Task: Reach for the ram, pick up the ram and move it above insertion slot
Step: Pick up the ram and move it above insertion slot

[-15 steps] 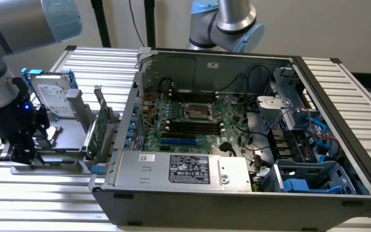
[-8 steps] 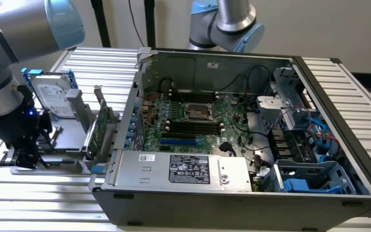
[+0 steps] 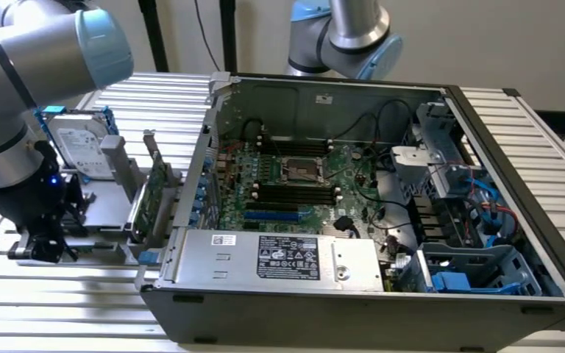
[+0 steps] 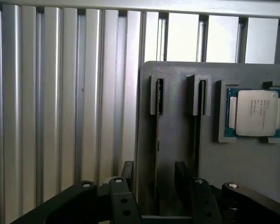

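1. Presently my black two-fingered pincer (image 4: 156,182) stands spread, its fingers (image 4: 127,175) on either side of the ram and pinching nothing.
2. The ram (image 4: 157,140), a long thin stick seen edge-on as a narrow dark strip, stands on edge in a slotted grey plastic holder plate (image 4: 210,177). It runs between my fingers with a gap on each side.
3. A second slotted post (image 4: 199,98) stands just beside the first on the same plate. A square silver-capped processor chip (image 4: 255,112) sits in a recess further along.
4. The plate rests on a ribbed aluminium table (image 4: 60,93).
5. In the exterior view, my pincer (image 3: 39,246) hangs low at the exterior view's left. Near it are an upright silver hard drive (image 3: 79,147) and a green expansion card (image 3: 147,195).
6. The open dark-grey computer case (image 3: 361,309), with its green motherboard (image 3: 302,184), lies well apart toward the exterior view's right.
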Controlling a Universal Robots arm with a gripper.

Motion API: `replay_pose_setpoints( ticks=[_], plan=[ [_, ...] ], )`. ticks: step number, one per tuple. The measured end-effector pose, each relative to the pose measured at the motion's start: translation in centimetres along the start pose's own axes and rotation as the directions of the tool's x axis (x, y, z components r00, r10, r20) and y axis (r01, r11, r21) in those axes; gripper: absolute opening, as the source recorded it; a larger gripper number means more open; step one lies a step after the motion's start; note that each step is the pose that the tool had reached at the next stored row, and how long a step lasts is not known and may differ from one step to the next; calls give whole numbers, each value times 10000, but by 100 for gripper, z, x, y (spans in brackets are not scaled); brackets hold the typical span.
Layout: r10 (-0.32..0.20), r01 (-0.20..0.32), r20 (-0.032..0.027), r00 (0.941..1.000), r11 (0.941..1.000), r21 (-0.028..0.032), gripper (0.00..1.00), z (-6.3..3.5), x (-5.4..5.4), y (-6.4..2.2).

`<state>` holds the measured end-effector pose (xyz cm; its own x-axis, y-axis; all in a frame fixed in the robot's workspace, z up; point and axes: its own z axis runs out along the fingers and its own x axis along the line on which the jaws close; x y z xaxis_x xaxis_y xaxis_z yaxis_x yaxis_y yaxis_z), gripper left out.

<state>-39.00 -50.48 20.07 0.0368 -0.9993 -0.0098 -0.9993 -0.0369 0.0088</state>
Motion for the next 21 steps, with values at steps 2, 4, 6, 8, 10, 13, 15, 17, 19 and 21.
replay_pose_setpoints(
  ticks=[2, 4, 6, 8, 10, 13, 15, 17, 19, 21],
  plan=[
    [0, 0, 1, 10000, 10000, 2, 48, 31, 0, -1],
    [0, 0, -1, 10000, 10000, -2, 48, 38, 1, 0],
    [0, 0, -2, 10000, 10000, -2, 40, 39, 0, 0],
    [0, 0, 0, 10000, 10000, 1, 33, 41, 0, -1],
    [0, 0, 1, 10000, 10000, 1, 27, 42, 0, -1],
    [0, 0, 0, 10000, 10000, 1, 16, 42, -1, 0],
    [0, 0, 0, 10000, 10000, 0, 14, 41, -1, -1],
    [0, 0, 1, 10000, 10000, 1, 14, 39, -2, -1],
    [0, 0, 2, 10000, 10000, 1, 14, 34, -2, -2],
    [1, -1, 0, 10000, 10000, -2, 14, 24, -2, -2]
  ],
)
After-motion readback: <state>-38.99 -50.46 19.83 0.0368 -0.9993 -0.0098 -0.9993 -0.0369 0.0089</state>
